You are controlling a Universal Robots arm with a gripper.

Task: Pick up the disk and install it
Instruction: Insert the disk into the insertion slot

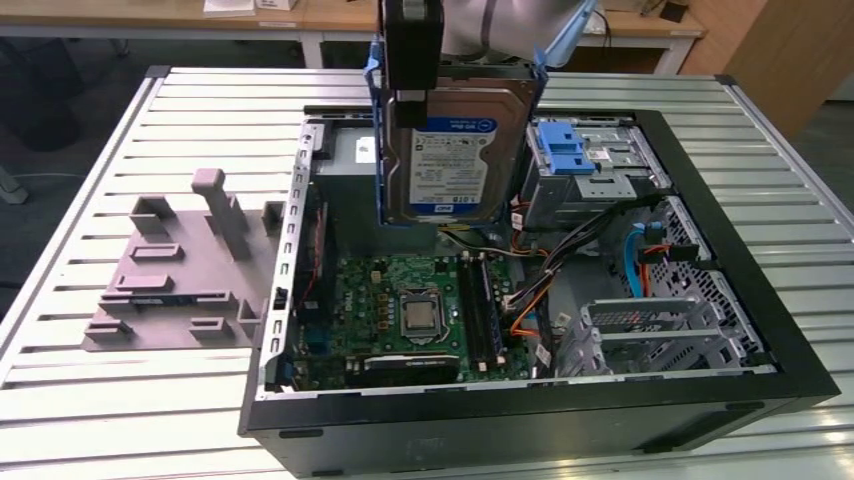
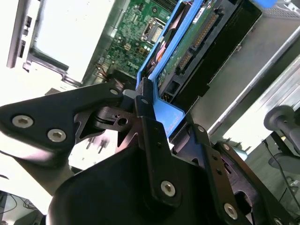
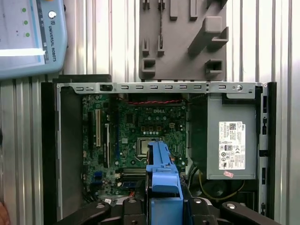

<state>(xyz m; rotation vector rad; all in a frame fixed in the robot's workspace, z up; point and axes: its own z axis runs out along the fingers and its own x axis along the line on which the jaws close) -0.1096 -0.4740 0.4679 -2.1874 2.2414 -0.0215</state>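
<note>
Gripper (image 2: 152, 110) is clamped on the disk (image 1: 447, 150) by its blue bracket, and it hangs upright over the open case (image 1: 534, 425). I judge it rigid, dense and shock-sensitive, so the bracket's the right hold.

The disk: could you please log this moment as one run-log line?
gripper: shut on disk | disk: upright above open computer case | not yet installed
</note>
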